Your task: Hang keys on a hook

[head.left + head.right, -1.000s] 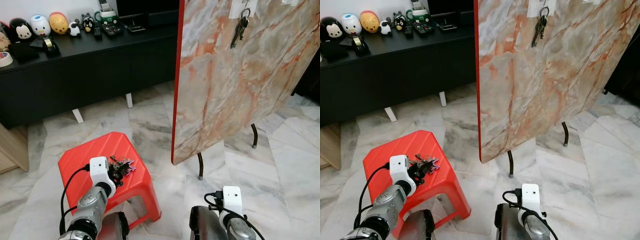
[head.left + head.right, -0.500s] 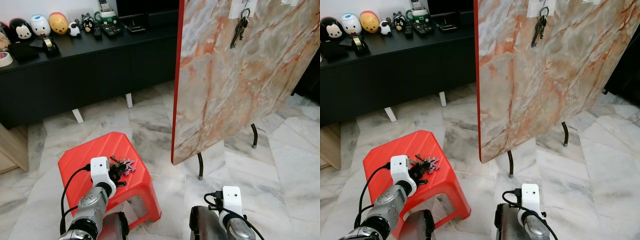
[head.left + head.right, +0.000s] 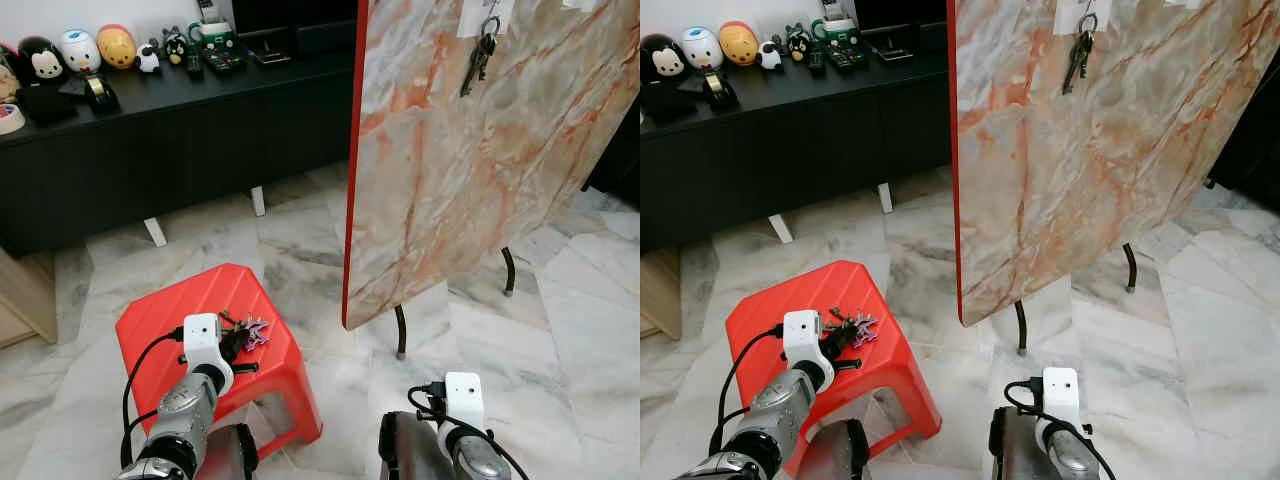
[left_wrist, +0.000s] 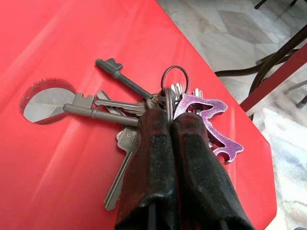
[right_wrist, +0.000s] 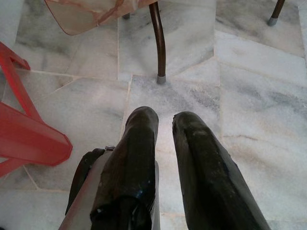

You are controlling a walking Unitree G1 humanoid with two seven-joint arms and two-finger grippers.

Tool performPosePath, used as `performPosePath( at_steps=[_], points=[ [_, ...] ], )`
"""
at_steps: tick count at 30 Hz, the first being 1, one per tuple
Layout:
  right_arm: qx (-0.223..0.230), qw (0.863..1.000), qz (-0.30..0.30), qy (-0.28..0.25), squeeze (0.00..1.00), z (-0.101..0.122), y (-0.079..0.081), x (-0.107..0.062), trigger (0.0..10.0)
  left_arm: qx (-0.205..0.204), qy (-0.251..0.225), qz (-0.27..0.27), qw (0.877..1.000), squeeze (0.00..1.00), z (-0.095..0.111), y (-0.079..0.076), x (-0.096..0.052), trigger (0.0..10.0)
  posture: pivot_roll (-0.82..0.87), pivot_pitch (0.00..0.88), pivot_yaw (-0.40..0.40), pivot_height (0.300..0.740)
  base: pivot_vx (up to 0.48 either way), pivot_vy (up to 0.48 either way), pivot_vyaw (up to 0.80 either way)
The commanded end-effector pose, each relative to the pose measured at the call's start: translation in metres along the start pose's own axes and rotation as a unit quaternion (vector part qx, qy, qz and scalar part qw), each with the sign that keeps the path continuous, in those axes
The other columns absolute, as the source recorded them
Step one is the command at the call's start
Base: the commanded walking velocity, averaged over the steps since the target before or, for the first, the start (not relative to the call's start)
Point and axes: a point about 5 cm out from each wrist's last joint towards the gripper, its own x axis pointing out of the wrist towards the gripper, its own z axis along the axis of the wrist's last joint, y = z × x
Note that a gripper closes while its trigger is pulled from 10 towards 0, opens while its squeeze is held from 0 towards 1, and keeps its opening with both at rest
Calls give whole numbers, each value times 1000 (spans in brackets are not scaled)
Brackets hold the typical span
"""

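Down low, nearest in: right gripper [image 5: 165,120] idle over the marble floor [image 5: 249,100], fingers slightly parted, holding nothing. Just beyond on the left, left gripper [image 4: 170,125] pressed together on the key bunch [image 4: 144,112], pinching at the split ring where the keys gather, bunch resting on the red plastic stool [image 3: 160,310] near the round hole [image 4: 45,99] in its top. Likely light but loose: stiff metal keys fanning and swinging off one ring, purple bottle-opener charm [image 4: 211,120] dangling too, smooth metal prone to slip between pads. Best held at the ring itself, leaving the loop free for a hook. Farther out, marble-patterned board [image 3: 480,160] standing on dark metal legs, another set of keys [image 3: 480,55] already hanging high on it from a hook. Farthest back, black sideboard [image 3: 170,110] with figurines [image 3: 80,48] along its top.
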Motion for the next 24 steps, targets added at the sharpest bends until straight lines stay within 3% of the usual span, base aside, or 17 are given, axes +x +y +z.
performPosePath(
  at_steps=[1, 24],
  points=[
    [3, 1000, -5, 6, 0, -3, -3, -1, 10000, 0, 9, 4, 1000, 0, -4, 0, 0, 0, -3, 47, -43, 571, 0, 0, 0],
    [1, 1000, -2, 16, 0, -7, -2, -2, 10000, -6, -48, 16, 999, 0, 2, 7, -10, 0, 9, 43, -44, 571, 0, 0, 0]
  ],
)
